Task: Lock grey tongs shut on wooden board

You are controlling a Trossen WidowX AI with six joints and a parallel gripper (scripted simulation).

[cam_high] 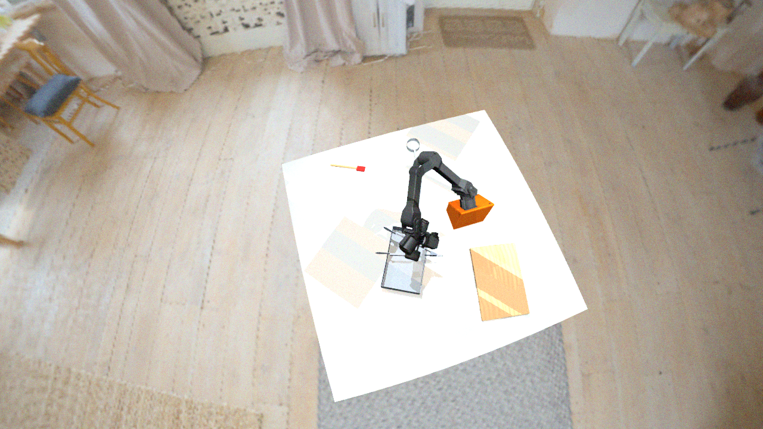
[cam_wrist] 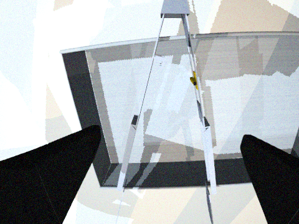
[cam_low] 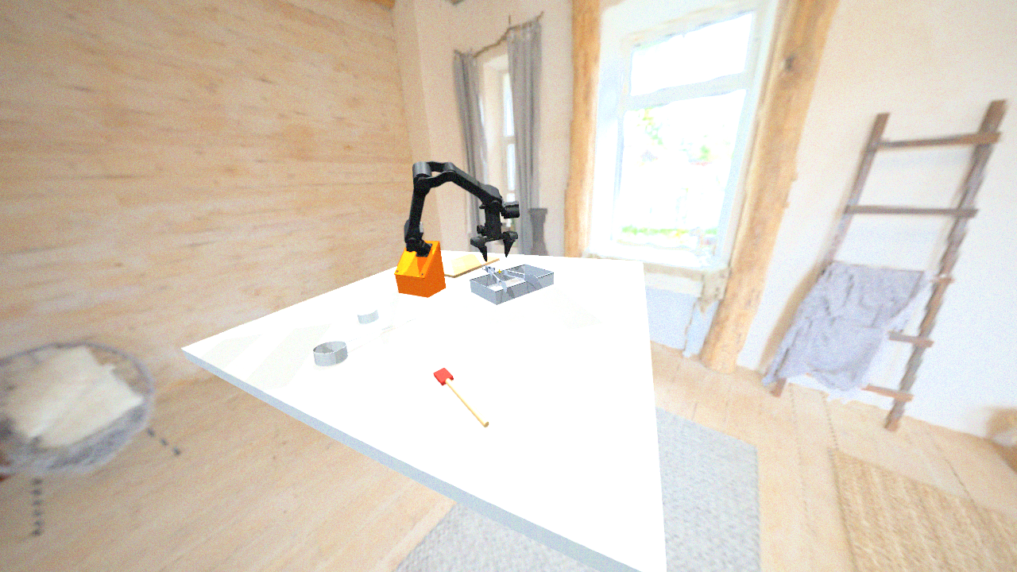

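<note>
The grey tongs [cam_high: 381, 252] [cam_wrist: 175, 7] lie spread open across the roasting tin [cam_high: 400, 291] [cam_low: 483, 291] [cam_wrist: 78, 90]. In the wrist view their hinge is at the top, past the tin's far rim, and the two arms run down over the near rim. A small yellow piece [cam_wrist: 194, 81] is on the right arm. My gripper [cam_low: 496, 257] [cam_wrist: 170, 136] is open and empty, pointing down above the tin; in the wrist view its fingers stand outside both tongs arms. The arm hides part of the tongs in the top view. The wooden board [cam_high: 498, 282] [cam_low: 470, 264] carries nothing.
The orange arm base [cam_high: 469, 213] [cam_low: 419, 277] stands between the tin and the table's far right edge in the top view. A red-headed tool [cam_high: 360, 168] [cam_low: 442, 375] and a round metal cup [cam_high: 412, 144] [cam_low: 330, 353] lie on the table, with a smaller cup [cam_low: 367, 316].
</note>
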